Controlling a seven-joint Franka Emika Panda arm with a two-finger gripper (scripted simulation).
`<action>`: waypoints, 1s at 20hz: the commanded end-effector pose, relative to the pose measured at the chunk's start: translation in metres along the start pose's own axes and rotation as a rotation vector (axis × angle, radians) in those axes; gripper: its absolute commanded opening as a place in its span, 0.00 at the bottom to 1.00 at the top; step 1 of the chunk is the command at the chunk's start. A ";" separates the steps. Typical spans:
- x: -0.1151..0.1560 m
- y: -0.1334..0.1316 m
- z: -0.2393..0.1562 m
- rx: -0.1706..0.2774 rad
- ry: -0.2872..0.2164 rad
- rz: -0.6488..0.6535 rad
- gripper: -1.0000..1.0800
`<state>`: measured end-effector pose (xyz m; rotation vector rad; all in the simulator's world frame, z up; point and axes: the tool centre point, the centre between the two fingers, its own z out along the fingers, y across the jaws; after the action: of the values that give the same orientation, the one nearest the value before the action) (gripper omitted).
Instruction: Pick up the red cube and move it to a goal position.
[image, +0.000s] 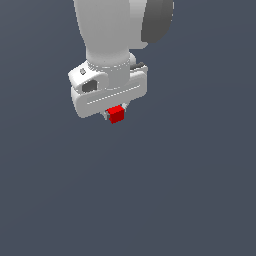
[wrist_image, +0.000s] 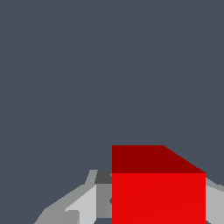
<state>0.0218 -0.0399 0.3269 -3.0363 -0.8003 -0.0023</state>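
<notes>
The small red cube (image: 116, 114) sits just under the wide white body of my gripper (image: 116, 116), which is shut on the red cube. Only a sliver of grey finger shows on either side of it in the exterior view. In the wrist view the red cube (wrist_image: 158, 192) fills the area between the grey fingers (wrist_image: 87, 205), with its darker face showing above the bright one. My gripper (wrist_image: 153, 205) holds it close on both sides. No goal marker shows in either view.
The white arm (image: 112, 30) rises out of the top of the exterior view. A plain dark grey-blue surface fills both views, with no other objects in sight.
</notes>
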 end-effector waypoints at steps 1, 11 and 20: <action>0.005 0.004 -0.020 0.000 -0.001 0.000 0.00; 0.020 0.018 -0.084 -0.001 -0.001 0.001 0.00; 0.031 0.027 -0.126 -0.001 -0.001 0.001 0.00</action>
<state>0.0601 -0.0476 0.4459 -3.0375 -0.7991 -0.0002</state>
